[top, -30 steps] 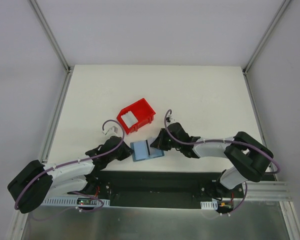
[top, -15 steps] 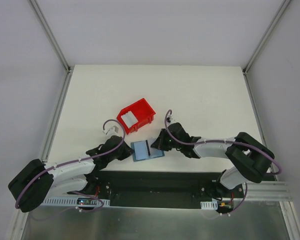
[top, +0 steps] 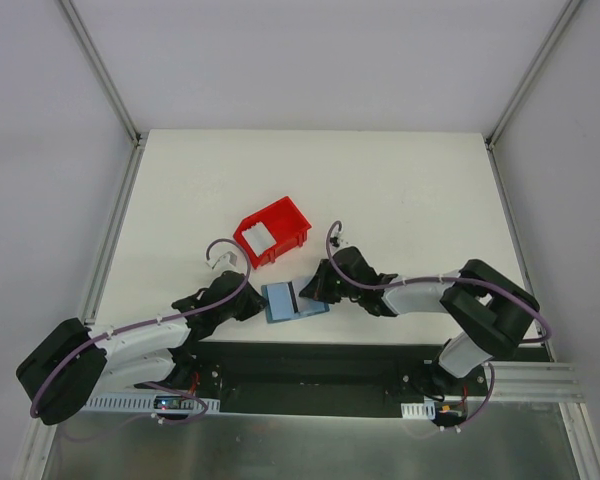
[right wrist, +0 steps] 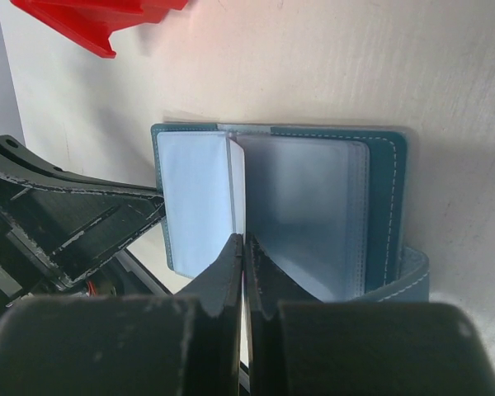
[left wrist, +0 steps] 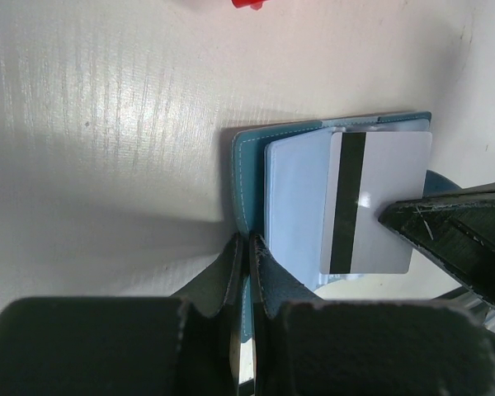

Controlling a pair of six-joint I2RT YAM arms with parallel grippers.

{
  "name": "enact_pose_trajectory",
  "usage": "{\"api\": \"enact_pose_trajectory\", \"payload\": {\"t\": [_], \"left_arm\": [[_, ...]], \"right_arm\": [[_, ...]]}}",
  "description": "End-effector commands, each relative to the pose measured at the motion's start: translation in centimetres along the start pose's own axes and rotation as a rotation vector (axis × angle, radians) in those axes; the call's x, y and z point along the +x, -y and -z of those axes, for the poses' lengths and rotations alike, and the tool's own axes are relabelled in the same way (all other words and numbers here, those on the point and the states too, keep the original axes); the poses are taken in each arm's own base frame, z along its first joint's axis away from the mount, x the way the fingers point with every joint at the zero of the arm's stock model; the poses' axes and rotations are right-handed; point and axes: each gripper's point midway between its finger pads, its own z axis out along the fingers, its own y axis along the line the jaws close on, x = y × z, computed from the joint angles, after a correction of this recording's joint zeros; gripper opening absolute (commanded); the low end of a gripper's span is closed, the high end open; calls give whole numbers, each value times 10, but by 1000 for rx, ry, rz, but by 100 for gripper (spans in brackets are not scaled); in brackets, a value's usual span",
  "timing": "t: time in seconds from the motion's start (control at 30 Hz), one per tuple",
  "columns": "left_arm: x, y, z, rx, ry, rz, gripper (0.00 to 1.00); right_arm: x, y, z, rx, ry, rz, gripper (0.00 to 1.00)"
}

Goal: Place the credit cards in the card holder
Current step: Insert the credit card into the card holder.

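At the near edge of the white desk (top: 400, 200), a small teal-blue folding card holder (right wrist: 388, 198) lies open with its pale blue pockets facing up. The left claw (left wrist: 247, 245) is clenched on the holder's left edge. The right claw (right wrist: 242, 245) is pinched on a white plastic credit card (left wrist: 379, 198) with a black stripe, held over the holder's pockets. Whether it sits inside a pocket I cannot tell. Farther back, apart from the holder, stands a red plastic bin (top: 280, 222) with another white card (top: 259, 237) inside.

Teal card holder (left wrist: 242, 181) with pale blue pockets; white credit card (left wrist: 386, 206), black stripe; red bin (top: 286, 222).
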Motion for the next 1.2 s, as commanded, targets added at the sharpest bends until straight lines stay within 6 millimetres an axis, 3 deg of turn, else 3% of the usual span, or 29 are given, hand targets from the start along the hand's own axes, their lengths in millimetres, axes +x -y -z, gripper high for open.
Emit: {"api": "enact_pose_trajectory", "payload": {"t": [0.0, 0.47, 0.77, 1.17], "left_arm": [[20, -48, 5, -155, -63, -67, 0], [19, -47, 4, -156, -61, -57, 0], [19, -49, 5, -158, -56, -48, 0], [22, -52, 4, -169, -65, -47, 0]], "right_arm": [[0, 16, 7, 70, 31, 15, 0], [29, 11, -6, 88, -67, 33, 0], [30, 15, -7, 91, -62, 7, 0], [36, -13, -14, -62, -77, -51, 0]]}}
